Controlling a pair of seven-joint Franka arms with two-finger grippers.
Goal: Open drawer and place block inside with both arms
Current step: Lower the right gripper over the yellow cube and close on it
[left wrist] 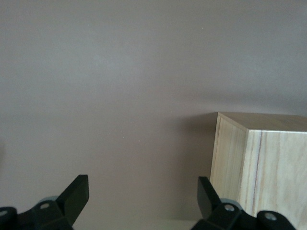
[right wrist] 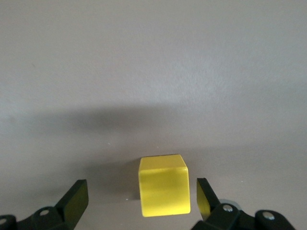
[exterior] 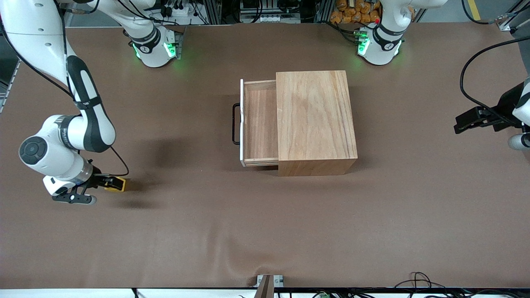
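Note:
The yellow block (exterior: 116,183) lies on the brown table toward the right arm's end, nearer the front camera than the drawer. My right gripper (exterior: 110,182) is low at the block and open. In the right wrist view the block (right wrist: 163,185) sits between the fingers (right wrist: 76,197), much closer to one of them, with a gap on both sides. The drawer (exterior: 260,124) is pulled out of the wooden box (exterior: 316,120), and its tray shows nothing inside. The left gripper (exterior: 460,124) is moving, open and holding nothing (left wrist: 143,184), at the left arm's end of the table.
The drawer's black wire handle (exterior: 236,124) sticks out toward the right arm's end. A corner of the wooden box (left wrist: 259,163) shows in the left wrist view. Bare brown table (exterior: 265,231) surrounds the box. Cables hang at the table's edges.

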